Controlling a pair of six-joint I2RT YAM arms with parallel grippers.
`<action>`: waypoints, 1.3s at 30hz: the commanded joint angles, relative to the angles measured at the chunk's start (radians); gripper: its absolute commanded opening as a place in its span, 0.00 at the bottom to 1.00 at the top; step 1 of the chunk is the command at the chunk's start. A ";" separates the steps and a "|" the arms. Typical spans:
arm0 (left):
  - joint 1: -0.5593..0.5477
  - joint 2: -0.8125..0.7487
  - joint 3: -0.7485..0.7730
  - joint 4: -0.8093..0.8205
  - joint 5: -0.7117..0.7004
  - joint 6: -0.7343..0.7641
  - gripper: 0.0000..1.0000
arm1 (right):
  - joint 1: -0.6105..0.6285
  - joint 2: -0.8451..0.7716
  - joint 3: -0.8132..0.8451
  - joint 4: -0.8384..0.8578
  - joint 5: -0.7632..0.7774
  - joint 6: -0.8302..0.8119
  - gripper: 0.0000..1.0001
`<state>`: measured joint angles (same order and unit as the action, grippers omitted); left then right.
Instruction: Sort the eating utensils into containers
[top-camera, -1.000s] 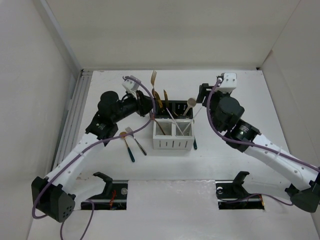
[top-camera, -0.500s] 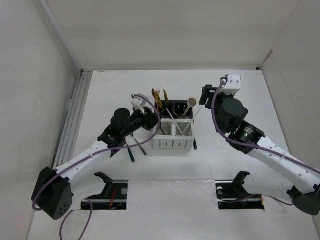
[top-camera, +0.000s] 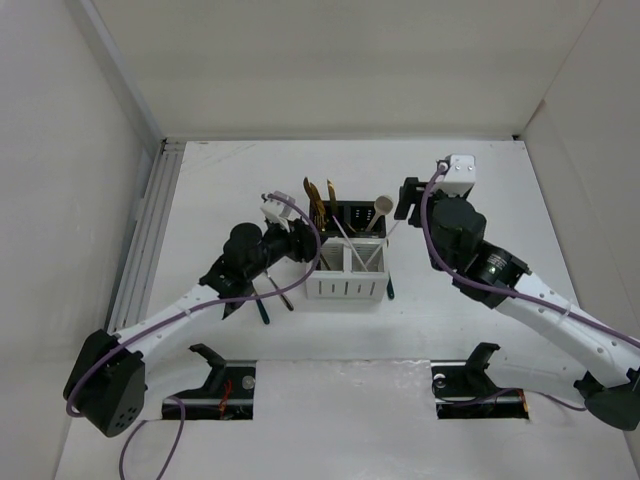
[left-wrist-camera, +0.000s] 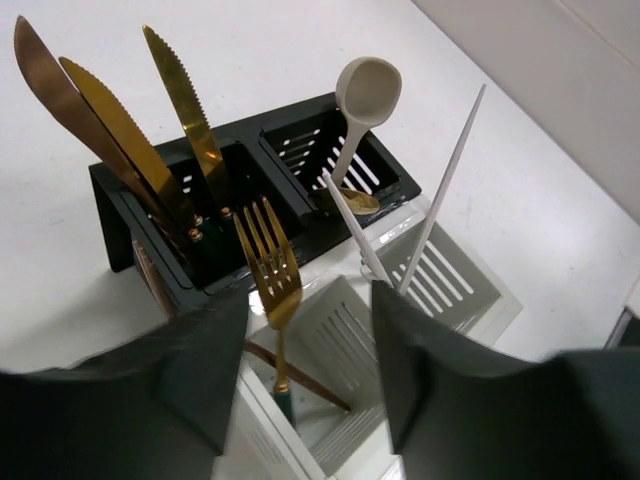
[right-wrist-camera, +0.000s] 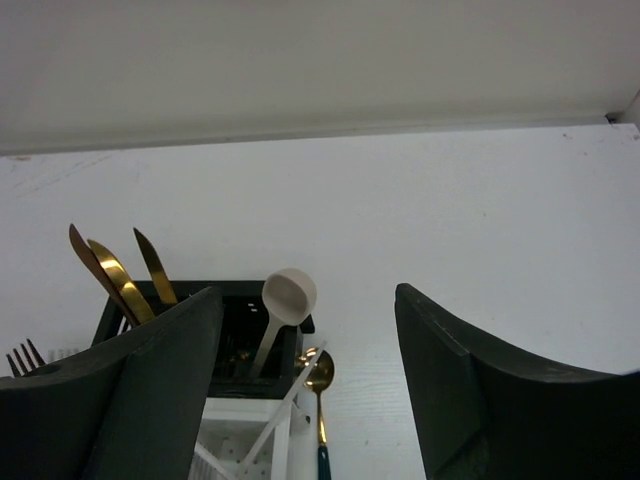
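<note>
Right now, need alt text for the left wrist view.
A gold fork stands tines-up in a white slotted bin, between the open fingers of the left claw, which do not touch it. Behind it, black bins hold three gold and copper knives and a cream spoon; two white chopsticks lean in the second white bin.

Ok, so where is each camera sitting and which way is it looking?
Top camera: up high behind the arms, looking down at the table; the left arm and right arm show, the bins in the middle.
Left wrist camera: on the left arm, looking down between its own dark fingers at the gold fork and bins.
Right wrist camera: on the right arm, looking over the bins towards the back wall; its fingers frame the sides.
Shared: both wrist views show the cream spoon and three knives.
</note>
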<state>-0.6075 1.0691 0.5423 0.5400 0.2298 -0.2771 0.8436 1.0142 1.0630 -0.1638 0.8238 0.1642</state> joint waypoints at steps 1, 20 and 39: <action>-0.005 -0.037 -0.012 0.020 -0.023 0.006 0.51 | -0.003 -0.008 0.028 -0.055 -0.005 0.035 0.76; -0.005 -0.153 0.291 -0.290 -0.354 0.085 0.89 | -0.494 0.107 -0.158 -0.389 -0.854 0.273 0.37; 0.014 -0.172 0.291 -0.399 -0.356 0.058 0.90 | -0.367 0.440 -0.279 -0.200 -0.816 0.437 0.67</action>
<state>-0.5999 0.9218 0.8120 0.1322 -0.1150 -0.2176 0.4538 1.4490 0.7990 -0.4198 -0.0181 0.5278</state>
